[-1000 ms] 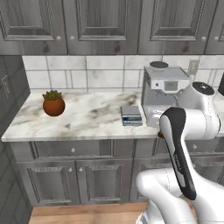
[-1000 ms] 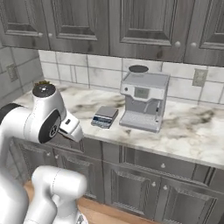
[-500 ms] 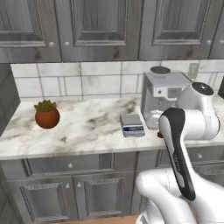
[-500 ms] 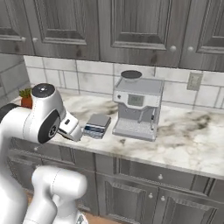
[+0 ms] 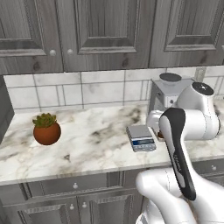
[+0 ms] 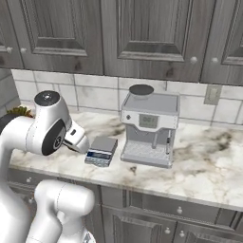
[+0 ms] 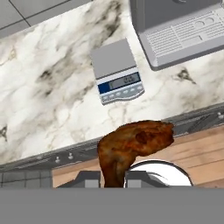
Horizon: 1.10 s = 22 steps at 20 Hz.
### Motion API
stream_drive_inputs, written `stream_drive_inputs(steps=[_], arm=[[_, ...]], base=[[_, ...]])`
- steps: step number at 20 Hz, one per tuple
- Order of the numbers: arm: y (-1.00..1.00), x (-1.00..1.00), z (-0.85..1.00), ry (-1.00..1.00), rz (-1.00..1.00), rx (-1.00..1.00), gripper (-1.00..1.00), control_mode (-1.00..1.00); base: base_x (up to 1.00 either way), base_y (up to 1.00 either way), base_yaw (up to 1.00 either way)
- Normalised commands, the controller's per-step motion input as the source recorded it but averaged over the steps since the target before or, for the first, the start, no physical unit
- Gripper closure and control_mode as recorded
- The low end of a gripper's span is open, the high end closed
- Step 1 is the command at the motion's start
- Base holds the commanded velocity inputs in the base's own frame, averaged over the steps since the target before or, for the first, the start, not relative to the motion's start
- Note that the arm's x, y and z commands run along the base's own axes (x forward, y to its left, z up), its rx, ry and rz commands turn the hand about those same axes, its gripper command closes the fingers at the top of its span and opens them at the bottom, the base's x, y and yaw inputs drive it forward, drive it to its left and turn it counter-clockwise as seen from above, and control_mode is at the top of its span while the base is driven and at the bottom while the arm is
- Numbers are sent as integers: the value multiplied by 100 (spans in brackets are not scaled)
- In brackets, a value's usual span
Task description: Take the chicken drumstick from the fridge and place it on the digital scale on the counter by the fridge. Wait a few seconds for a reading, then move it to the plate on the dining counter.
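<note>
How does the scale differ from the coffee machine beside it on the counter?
The scale is low and flat; the coffee machine is tall and boxy. The scale has a blue-and-white panel; the machine is all grey. The scale's top is bare; the machine bears a dark round lid. Both stand on the marble counter.

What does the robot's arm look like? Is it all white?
Mostly. The arm is smooth, round and glossy white, with a long black strip along one link and dark round caps at the joints. In the hand view its two small finger tips are dark grey.
</note>
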Motion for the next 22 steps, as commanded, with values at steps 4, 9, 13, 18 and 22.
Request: stream_drive_inputs(steps=[4, 9, 13, 18, 22], arm=[[9, 7, -12, 0, -6, -3, 100, -100], [0, 22, -22, -1, -9, -8, 100, -100], [0, 70, -27, -5, -5, -11, 100, -100], [0, 79, -34, -5, 0, -6, 100, -100], [0, 92, -50, 0, 0, 0, 100, -100]], base=[[14, 17, -7], [0, 0, 0], [0, 0, 0], [0, 0, 0], [0, 0, 0]])
